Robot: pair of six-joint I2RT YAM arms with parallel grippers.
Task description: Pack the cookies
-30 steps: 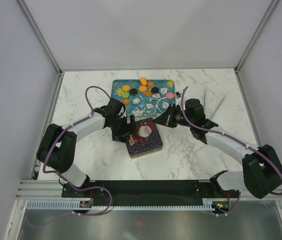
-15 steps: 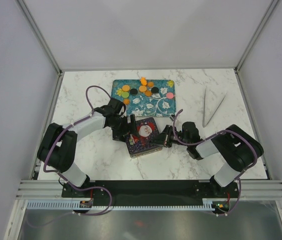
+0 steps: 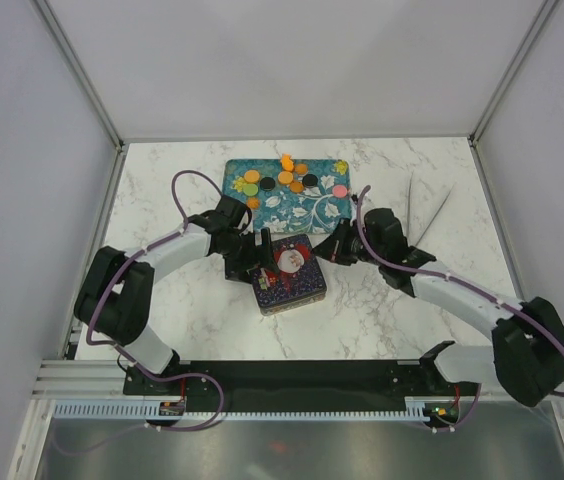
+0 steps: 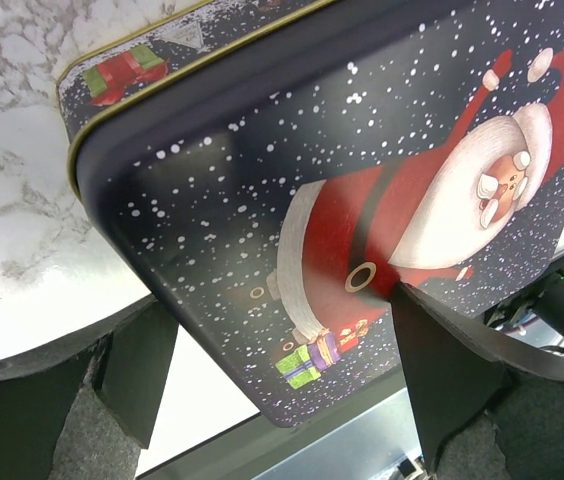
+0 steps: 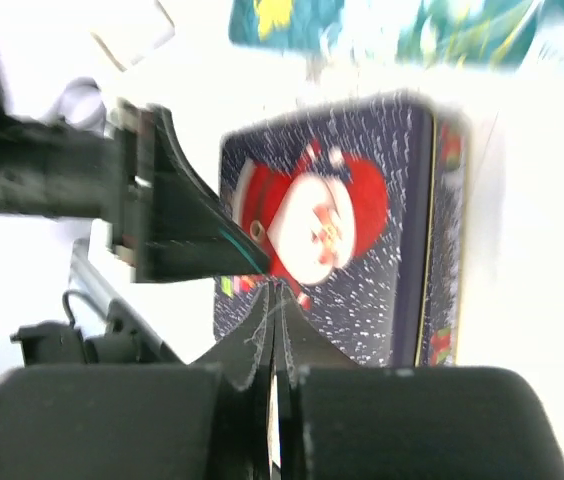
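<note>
Cookies (image 3: 284, 179): small round pieces in orange, green, black and pink, lying on the floral tray (image 3: 332, 203) at the far middle of the marble table (image 3: 382, 315) in the top view; none can be seen in the Santa tin (image 3: 288, 275), which sits nearer the arms with its lid on. Left gripper (image 3: 252, 262) is at the tin's left edge, right gripper (image 3: 335, 247) just beside its far right corner; tongs (image 3: 426, 213) lie well apart to the right. Risk, as judged: with the lid down nothing can go in, and a one-sided lift could tilt or skid the tin. Whether cookies already lie inside is hidden, so this fits a tin being opened or one just closed. Left wrist view: fingers (image 4: 137, 365) spread, straddling the Santa lid (image 4: 362, 190) with its edge between them; contact cannot be confirmed, and the lid's far corner runs out of frame. A grip this shallow might slip off the rim. Right wrist view: blurred; fingers (image 5: 247, 345) pressed together, holding nothing, pointing at the tin's picture side, the left arm's finger dark beside it; tray cut off at the top.
</note>
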